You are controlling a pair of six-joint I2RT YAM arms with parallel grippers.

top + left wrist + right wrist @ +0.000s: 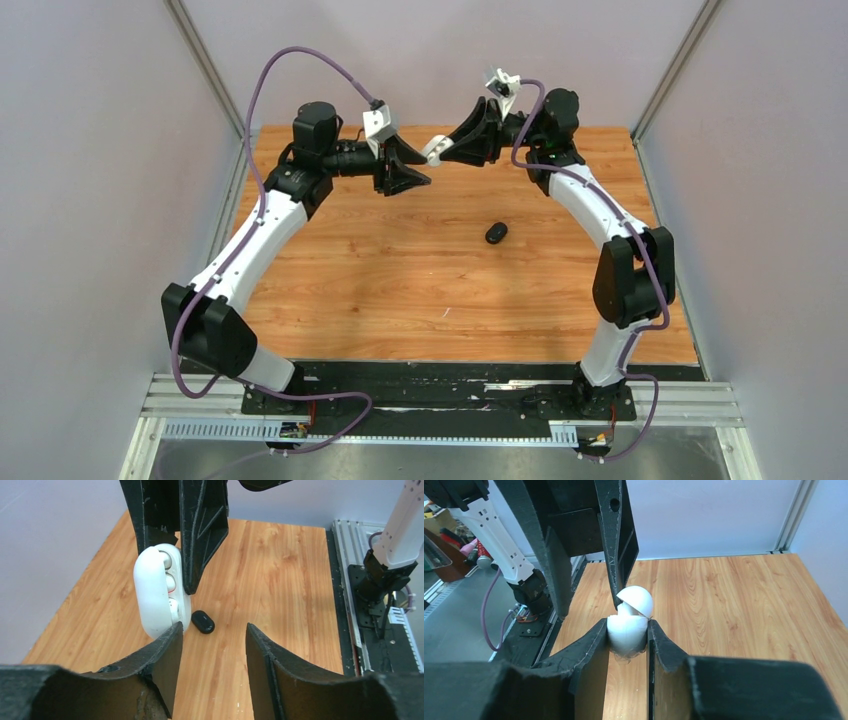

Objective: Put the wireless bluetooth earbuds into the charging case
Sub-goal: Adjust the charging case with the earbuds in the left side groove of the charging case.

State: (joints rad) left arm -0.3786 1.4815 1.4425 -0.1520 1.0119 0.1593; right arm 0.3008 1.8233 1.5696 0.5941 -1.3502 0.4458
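**Right claw grips the open white case; left claw half open beside it**

Your right claw [627,627] is closed narrowly on the base of the white charging case [150,590], one finger pressed to each side. It holds the case in the air above the far part of the table [380,290]. The case's lid [636,599] is swung open.

Your left claw [212,630] stands about half open with nothing between its fingers. In the left wrist view, one fingertip sits right at the lower end of the case. In the right wrist view, one of its fingers reaches the lid. You cannot tell whether either one actually touches.

Count one white case, held, and one black oval case [496,232], lying closed on the table, right of centre and well apart from both claws. Pale rounded shapes [171,582] show in the open face of the white case. They are too small and too hidden for you to count, or to say for sure they are earbuds.

Your left arm [265,225] and right arm [600,215] each arch up from the near edge and bend inward. Their claws meet nose to nose over the back middle of the table.
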